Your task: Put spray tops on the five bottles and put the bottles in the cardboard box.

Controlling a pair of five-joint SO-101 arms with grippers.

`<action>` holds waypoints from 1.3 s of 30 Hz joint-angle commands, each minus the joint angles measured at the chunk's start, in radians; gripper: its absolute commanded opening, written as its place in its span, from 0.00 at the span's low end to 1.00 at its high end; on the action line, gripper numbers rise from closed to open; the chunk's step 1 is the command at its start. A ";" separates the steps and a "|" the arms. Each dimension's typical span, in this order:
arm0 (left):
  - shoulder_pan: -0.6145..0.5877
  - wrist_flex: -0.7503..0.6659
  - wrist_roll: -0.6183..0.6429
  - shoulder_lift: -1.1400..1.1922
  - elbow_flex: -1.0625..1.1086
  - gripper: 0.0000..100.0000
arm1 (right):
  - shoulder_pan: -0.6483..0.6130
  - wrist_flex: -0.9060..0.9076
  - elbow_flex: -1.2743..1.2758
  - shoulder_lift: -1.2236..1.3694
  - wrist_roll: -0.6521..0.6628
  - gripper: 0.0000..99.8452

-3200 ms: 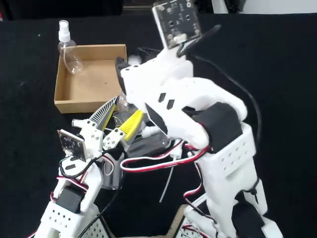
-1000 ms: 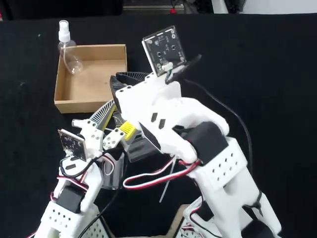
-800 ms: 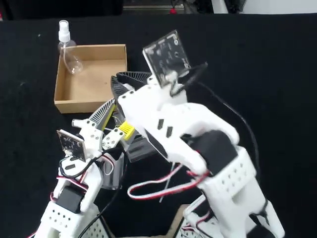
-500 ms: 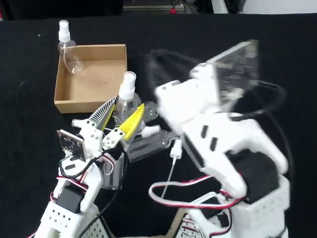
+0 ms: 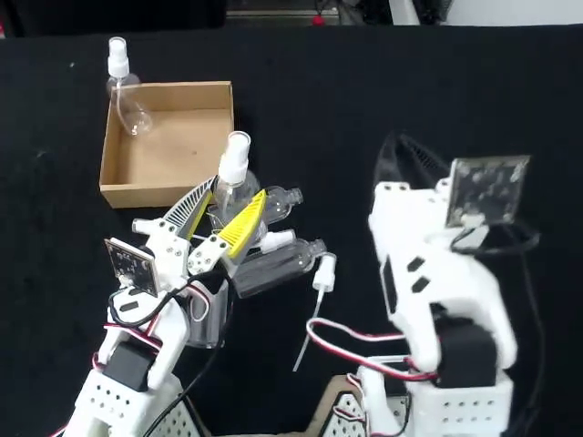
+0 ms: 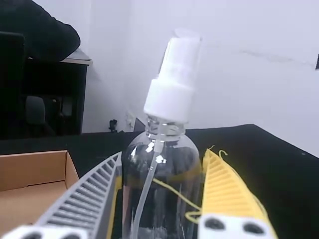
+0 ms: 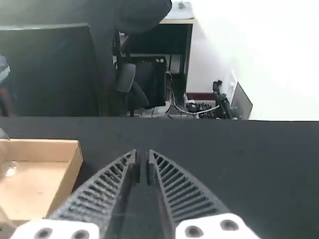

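Note:
My left gripper (image 5: 235,188), with one grey and one yellow finger, is shut on an upright clear bottle (image 5: 233,182) that carries a white spray top (image 5: 236,148). In the left wrist view the bottle (image 6: 159,184) stands between the two fingers, its spray top (image 6: 172,84) above them. The cardboard box (image 5: 155,194) lies just beyond, with a topped bottle (image 5: 127,100) leaning in its far left corner. Three clear bottles (image 5: 279,202) (image 5: 273,266) lie by the left gripper, with loose spray tops (image 5: 322,271) near them. My right gripper (image 7: 141,160) is shut and holds nothing, over on the right (image 5: 405,155).
The black table (image 5: 474,109) is bare to the right and behind. One loose spray top's thin tube (image 5: 306,339) trails toward the front edge. The box (image 7: 35,169) shows at the side of the right wrist view. A desk and chair stand beyond the table.
The right arm has pulled back from above the left gripper to the right side. That uncovered the topped bottle in the left gripper. The left arm has kept still.

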 commanded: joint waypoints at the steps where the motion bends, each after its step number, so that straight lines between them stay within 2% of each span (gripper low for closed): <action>1: -0.007 -0.009 -0.005 -0.014 0.018 0.19 | 0.014 -0.104 0.177 -0.125 0.008 0.02; 5: -0.005 -0.057 -0.006 -0.014 0.021 0.19 | 0.014 -0.176 0.298 -0.228 0.008 0.02; 11: -0.008 -0.049 -0.011 -0.012 0.021 0.19 | 0.012 -0.176 0.372 -0.306 0.006 0.02; 14: -0.016 -0.048 -0.011 -0.012 0.021 0.19 | 0.008 -0.183 0.412 -0.309 0.006 0.02; 23: -0.099 -0.048 -0.003 -0.012 -0.039 0.19 | -0.115 -0.186 0.499 -0.317 0.006 0.02; 39: -0.130 -0.057 -0.003 -0.012 -0.117 0.19 | -0.121 -0.186 0.530 -0.318 0.008 0.03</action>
